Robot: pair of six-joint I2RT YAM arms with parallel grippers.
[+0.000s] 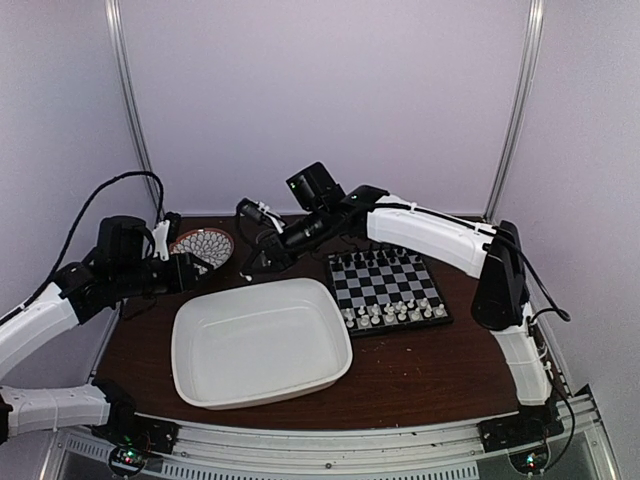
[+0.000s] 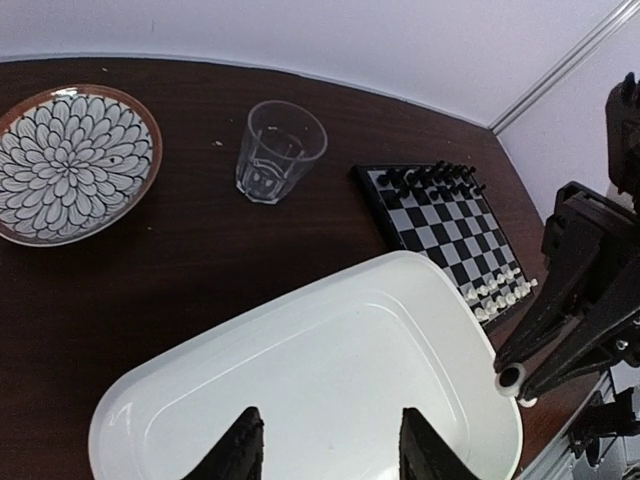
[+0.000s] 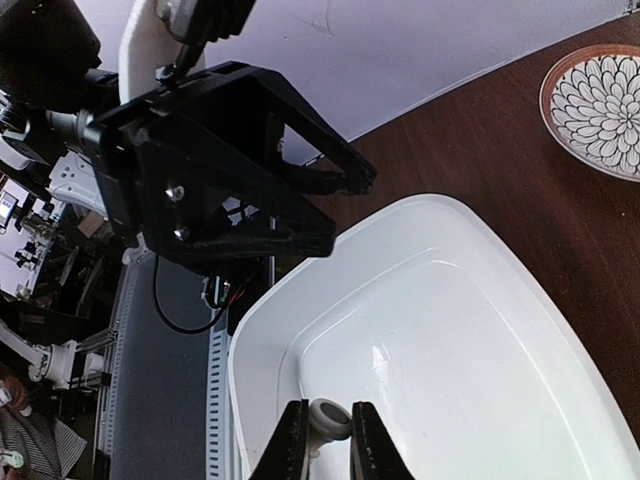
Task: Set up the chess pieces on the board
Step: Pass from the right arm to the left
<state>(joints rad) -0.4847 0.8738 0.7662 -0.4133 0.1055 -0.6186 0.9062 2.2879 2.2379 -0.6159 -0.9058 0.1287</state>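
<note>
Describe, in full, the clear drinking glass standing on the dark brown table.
The clear drinking glass is a short tumbler, wider at the rim than at the base, with facets low on its wall. It stands upright and looks empty on the dark brown table, between the round flower-patterned plate and the small chessboard, touching neither.

The top camera looks down over the whole table (image 1: 420, 370); both wrist cameras, close in, share the white tray (image 2: 330, 380).
</note>
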